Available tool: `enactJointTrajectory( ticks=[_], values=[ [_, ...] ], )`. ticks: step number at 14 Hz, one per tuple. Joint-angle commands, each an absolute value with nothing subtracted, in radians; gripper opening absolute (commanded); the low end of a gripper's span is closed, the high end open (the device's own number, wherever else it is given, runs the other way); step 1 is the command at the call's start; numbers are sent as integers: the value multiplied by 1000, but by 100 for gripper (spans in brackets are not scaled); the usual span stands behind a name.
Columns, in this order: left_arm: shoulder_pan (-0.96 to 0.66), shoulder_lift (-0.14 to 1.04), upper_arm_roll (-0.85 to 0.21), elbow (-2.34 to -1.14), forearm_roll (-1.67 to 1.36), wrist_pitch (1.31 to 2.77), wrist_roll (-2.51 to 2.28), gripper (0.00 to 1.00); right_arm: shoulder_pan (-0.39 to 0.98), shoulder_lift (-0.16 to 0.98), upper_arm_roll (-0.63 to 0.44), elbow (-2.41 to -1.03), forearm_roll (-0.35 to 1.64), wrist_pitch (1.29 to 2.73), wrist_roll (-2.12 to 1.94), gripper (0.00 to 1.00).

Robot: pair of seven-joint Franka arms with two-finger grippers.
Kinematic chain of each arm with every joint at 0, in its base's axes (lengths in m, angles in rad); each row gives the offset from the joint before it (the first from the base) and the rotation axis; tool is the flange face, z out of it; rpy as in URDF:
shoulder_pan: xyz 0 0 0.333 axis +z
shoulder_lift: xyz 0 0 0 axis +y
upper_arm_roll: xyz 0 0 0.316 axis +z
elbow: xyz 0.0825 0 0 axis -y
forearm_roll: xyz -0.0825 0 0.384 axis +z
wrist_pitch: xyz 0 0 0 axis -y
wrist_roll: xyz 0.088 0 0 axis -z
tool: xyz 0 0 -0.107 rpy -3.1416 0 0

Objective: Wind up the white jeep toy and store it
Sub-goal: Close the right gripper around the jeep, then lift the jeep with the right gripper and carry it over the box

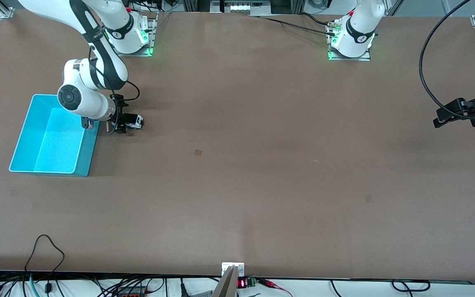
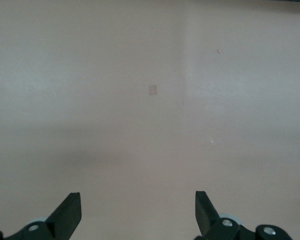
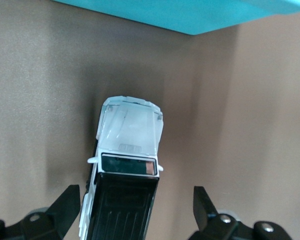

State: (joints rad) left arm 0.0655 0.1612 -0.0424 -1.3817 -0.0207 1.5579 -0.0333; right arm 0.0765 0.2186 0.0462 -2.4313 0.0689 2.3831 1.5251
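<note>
Right wrist view: white jeep toy (image 3: 125, 170), black ribbed roof, dark windscreen.

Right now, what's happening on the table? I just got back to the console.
The right gripper is down at the white jeep toy, which sits on the table beside the teal bin. In the right wrist view its open fingers straddle the jeep toy without closing on it, so nothing is gripped yet. The bin has nothing in it. The left gripper waits, open, over bare table at the left arm's end.
</note>
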Motion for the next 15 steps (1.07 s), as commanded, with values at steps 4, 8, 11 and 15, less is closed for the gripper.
enactJointTrajectory(
  ticks=[4, 8, 11, 15],
  values=[
    [69, 152, -34, -1374, -34, 1542, -28, 100, 67, 235, 52, -2441, 75, 2390, 1488, 100],
    [69, 152, -29, -1374, -34, 1542, -28, 100, 67, 255, 52, -2441, 75, 2399, 1476, 100],
    [71, 152, -28, -1374, -35, 1543, -28, 100, 67, 259, 52, -2441, 75, 2404, 1468, 100],
    [77, 153, -26, -1376, -37, 1543, -38, 100, 66, 258, 52, -2441, 74, 2402, 1413, 82]
  ],
)
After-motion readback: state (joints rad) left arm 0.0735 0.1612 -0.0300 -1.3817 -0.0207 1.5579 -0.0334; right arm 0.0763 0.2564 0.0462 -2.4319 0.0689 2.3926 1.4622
